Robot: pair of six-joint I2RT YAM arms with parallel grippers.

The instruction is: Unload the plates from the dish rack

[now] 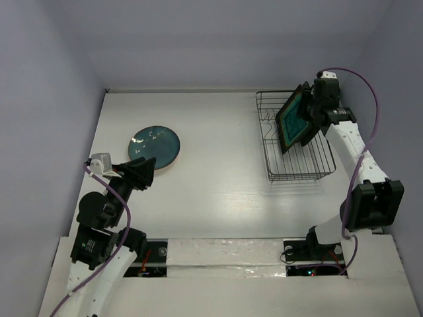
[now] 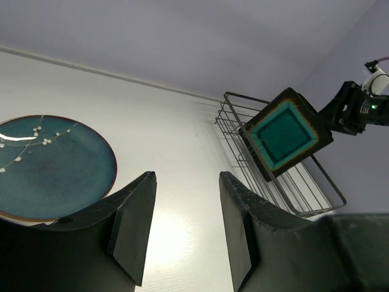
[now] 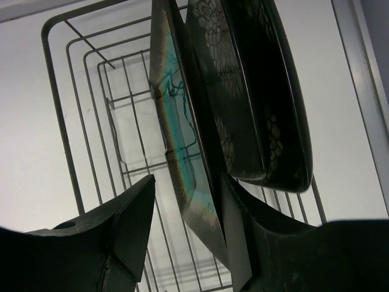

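Between the right jaws: square teal plate (image 3: 180, 141).

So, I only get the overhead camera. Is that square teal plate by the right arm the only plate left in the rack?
Observer: No. The right wrist camera shows a black plate with white flowers standing just behind the square teal plate.
Operator: Is the teal one gripped yet?
Observer: Not yet. The right end effector straddles its edge, open, without clamping it.
Operator: And the left arm?
Observer: The left end effector is open and empty, near the round teal plate.
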